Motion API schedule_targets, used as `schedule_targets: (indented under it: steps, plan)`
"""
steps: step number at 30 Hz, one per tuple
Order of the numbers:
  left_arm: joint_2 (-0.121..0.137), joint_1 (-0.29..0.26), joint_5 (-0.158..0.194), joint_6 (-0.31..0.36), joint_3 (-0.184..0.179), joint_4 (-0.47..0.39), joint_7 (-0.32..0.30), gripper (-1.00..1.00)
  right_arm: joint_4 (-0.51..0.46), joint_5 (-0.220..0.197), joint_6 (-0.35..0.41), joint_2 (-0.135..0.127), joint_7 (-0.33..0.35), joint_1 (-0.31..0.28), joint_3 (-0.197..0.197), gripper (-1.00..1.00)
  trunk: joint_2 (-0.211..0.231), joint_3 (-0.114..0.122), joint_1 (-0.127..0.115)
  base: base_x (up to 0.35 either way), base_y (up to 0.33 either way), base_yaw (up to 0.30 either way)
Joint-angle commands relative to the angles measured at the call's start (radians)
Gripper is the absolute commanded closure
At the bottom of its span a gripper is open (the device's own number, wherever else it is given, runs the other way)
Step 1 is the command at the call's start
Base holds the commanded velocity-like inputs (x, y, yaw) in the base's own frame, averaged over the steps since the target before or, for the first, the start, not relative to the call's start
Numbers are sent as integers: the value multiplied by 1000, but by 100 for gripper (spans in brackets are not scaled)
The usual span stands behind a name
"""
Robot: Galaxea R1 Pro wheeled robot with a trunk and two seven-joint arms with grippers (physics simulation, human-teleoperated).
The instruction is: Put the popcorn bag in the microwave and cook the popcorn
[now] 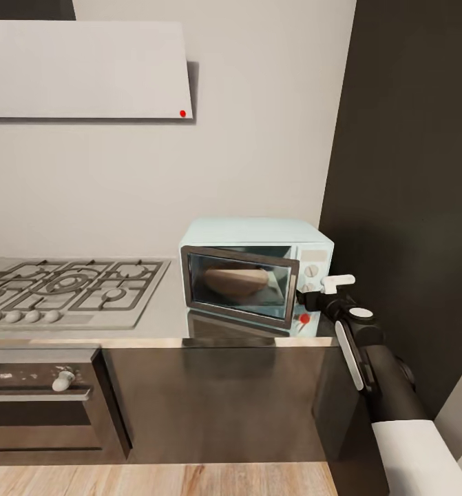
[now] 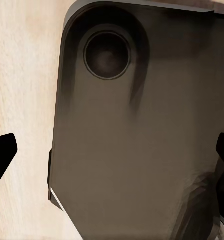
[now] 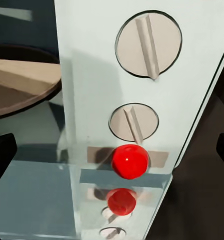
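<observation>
Popcorn bag point(image 1: 235, 280) dim behind microwave point(image 1: 258, 238) door glass

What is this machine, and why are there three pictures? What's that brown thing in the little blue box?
It's a robot with two arms, drawn inside a computer game world. The big picture comes from a camera on its head, looking at a kitchen. The little blue box is the microwave, sitting on the shiny countertop beside the gas hob. Its door is partly open, and the brown popcorn bag sits inside. The other two pictures come from cameras on the robot's wrists. The right gripper is open, holds nothing, and faces the microwave's knobs and a red ball. The left wrist camera looks down at the wood floor.
</observation>
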Motion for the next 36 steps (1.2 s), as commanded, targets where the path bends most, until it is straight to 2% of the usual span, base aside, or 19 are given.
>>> schedule_targets:
  steps: [1, 5, 7, 8, 11, 16, 21, 24, 27, 36]
  plan:
    - [0, 0, 7, 0, 2, -2, 0, -100, -1, -9, 6, 0, 9, 0, 1, -100, 0, -1, 0, 0, 0, 0]
    - [0, 0, 7, 0, 2, -2, 0, -100, -1, -9, 3, -2, 19, 0, 1, -100, 0, -1, 0, 0, 0, 0]
    - [0, 0, 7, 0, 2, -2, 0, -100, -1, -9, -4, -7, 49, 0, 0, -100, 0, -1, 0, 0, 0, 0]
    - [0, 0, 7, 0, 2, -2, 0, -100, -1, -9, -7, -9, 65, 0, 0, -100, 0, -1, 0, 0, 0, 0]
    - [0, 0, 7, 0, 2, -2, 0, -100, -1, -4, -33, -13, 172, 0, 0, -100, 0, -1, 0, 0, 0, 0]
    - [0, 0, 7, 0, 2, -2, 0, -100, 29, -4, -52, -18, 249, 0, -1, -100, 0, -1, 0, 0, 0, 0]
    - [0, 0, 7, 0, 2, -2, 0, -100, 77, -4, -94, -54, 331, 0, -1, -100, 0, -1, 0, 0, 0, 0]
    - [0, 0, 7, 0, 2, -2, 0, -100, 117, -3, -104, -61, 364, 0, -2, -100, 0, -1, 0, 0, 0, 0]
    - [0, 0, 7, 0, 2, -2, 0, -100, 136, 1, -167, -75, 405, -5, -2, -100, 0, -1, 0, 0, 0, 0]
    - [0, 0, 7, 0, 2, -2, 0, -100, 145, 1, -198, -80, 400, -6, -2, -100, 0, -1, 0, 0, 0, 0]
